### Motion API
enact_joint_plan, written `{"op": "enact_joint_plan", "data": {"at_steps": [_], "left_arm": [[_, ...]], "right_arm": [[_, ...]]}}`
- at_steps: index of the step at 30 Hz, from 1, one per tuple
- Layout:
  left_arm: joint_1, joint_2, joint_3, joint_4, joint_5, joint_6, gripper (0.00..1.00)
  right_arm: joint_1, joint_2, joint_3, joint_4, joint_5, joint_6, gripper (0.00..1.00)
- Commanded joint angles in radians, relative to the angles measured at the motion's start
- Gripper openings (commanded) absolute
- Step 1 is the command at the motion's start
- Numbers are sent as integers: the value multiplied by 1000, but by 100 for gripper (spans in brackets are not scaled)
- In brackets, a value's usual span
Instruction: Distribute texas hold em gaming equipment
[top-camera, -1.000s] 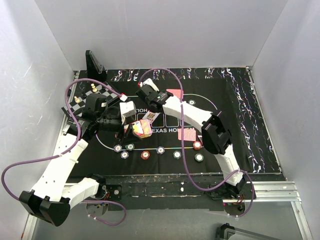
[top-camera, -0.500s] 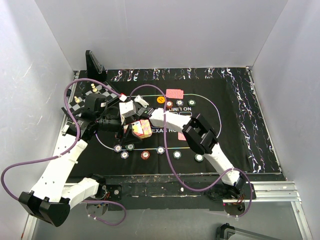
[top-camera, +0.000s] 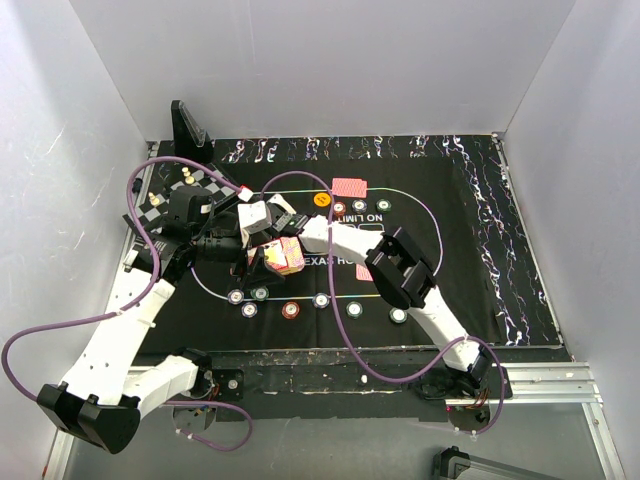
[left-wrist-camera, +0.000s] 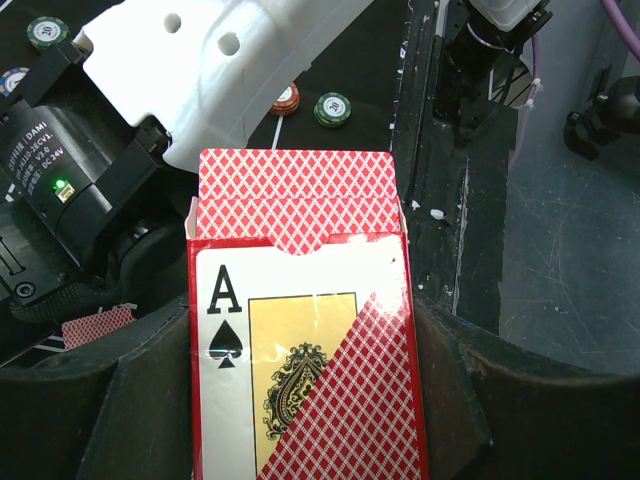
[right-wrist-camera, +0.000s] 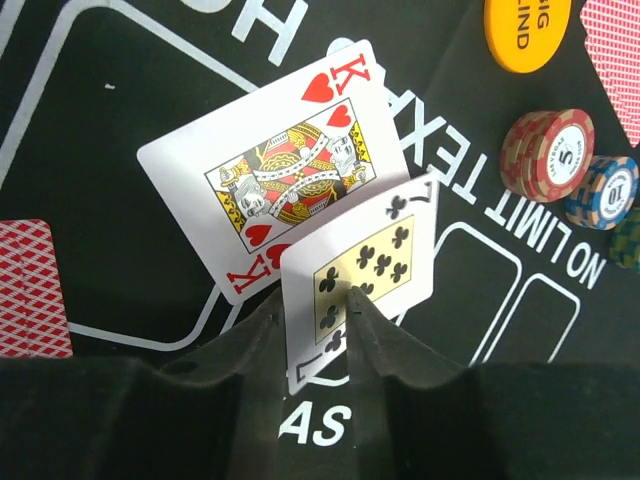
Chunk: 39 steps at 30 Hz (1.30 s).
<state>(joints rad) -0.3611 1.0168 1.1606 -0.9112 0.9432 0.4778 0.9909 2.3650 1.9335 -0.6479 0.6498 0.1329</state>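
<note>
Left gripper (left-wrist-camera: 300, 385) clamping card box (left-wrist-camera: 298, 240), ace (right-wrist-camera: 290, 165) face-up

Small chessboard (top-camera: 158, 200) with pieces at far left; dark upright stand (top-camera: 187, 125) just behind it.

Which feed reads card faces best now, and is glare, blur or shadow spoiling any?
Right wrist view: sharp, evenly lit, king of hearts and seven of clubs both legible, only the fingers of the right hand are featureless black. Left wrist view: card box crisp, slight sheen, right arm's white link behind bright. Top view: even light, card faces too small to read.
</note>
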Motion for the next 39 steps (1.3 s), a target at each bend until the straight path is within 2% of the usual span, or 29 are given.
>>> {"op": "enact_joint_plan", "data": {"at_steps": [1,3,10,14,18,24,26,30,33,39], "left_arm": [[7,-29,31,31,25,-1,0],[5,-30,28,34,28,-4,0],[4,-29,33,41,28,-4,0],[4,-29,33,41,28,-5,0],[5,-27,31,48,31,-8,0],[4,-23,31,66,26,-13,0],[5,-20,28,77,23,-16,0],[5,-12,14,94,17,-13,0],[7,-3,14,104,16,-11,0],[5,23,25,110,19,-2,0]], "right_arm": [[2,-10,-24,10,-150,50,42],[2,-26,-51,31,-197,59,46],[-3,-61,-87,60,-321,74,49],[-29,-139,-117,65,-412,114,54],[-96,-242,-105,24,-496,171,57],[-225,-435,-87,-16,-644,250,69],[-280,-501,-111,-6,-767,301,71],[-376,-662,-263,135,-1025,451,82],[-429,-766,-414,287,-1233,606,85],[-434,-904,-577,500,-1403,778,87]]}}
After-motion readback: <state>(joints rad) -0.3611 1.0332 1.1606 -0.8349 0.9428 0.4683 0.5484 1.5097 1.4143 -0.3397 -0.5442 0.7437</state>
